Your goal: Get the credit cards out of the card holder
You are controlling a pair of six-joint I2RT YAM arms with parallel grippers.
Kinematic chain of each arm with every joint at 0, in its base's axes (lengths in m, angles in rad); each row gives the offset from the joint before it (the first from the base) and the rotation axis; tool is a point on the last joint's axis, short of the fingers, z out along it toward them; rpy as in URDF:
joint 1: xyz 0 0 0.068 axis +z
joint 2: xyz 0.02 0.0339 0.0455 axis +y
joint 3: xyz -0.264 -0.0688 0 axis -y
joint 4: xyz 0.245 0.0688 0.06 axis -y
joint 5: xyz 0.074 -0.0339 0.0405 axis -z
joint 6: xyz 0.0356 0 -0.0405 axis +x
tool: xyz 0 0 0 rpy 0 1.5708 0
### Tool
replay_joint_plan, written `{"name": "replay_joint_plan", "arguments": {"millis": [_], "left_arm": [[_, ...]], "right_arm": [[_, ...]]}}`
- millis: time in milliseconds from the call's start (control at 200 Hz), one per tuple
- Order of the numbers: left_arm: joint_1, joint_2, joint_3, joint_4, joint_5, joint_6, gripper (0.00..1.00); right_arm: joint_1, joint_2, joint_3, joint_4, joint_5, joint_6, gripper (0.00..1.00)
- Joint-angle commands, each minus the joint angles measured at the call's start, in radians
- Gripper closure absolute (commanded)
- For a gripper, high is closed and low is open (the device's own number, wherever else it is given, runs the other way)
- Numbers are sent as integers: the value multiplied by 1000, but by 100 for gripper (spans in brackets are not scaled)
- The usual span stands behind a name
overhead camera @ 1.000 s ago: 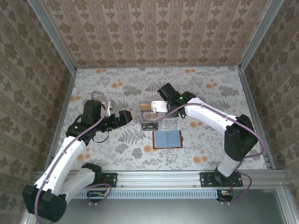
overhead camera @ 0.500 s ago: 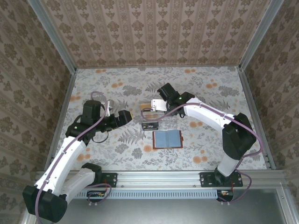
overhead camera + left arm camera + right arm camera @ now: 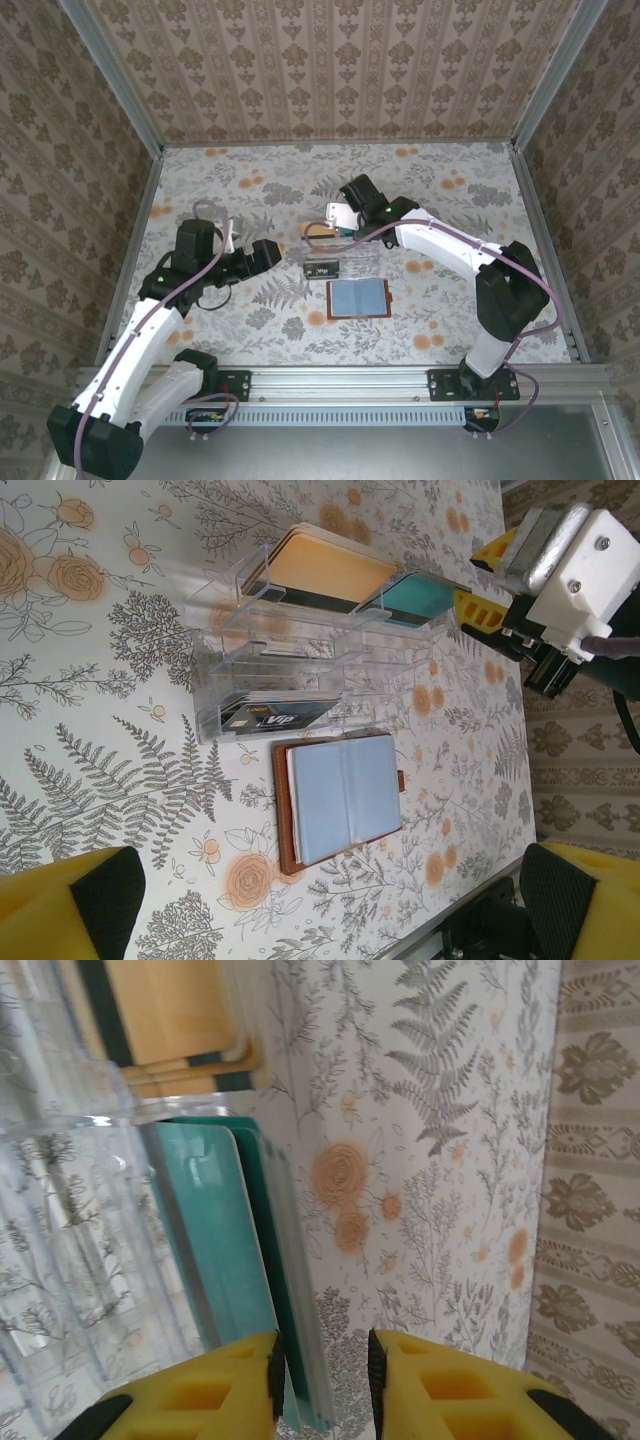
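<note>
Card holder (image 3: 345,798) lies open, flat; cards (image 3: 325,570) outside.

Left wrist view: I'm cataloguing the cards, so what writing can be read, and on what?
"VIP": white letters on the black card in the clear plastic tray.
Smaller white mark left of it: too small to read.
Orange card, teal card, card holder: no writing visible.
</note>
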Motion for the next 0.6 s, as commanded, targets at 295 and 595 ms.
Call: {"name": "replay_joint_plan", "arguments": {"millis": [295, 595], "left_arm": [[8, -30, -16, -11, 9, -24, 0], [-36, 17, -40, 61, -28, -96, 9]], "right_arm": [[-1, -74, -26, -4, -2, 171, 69], [1, -241, -72, -103, -112, 669, 92]]}}
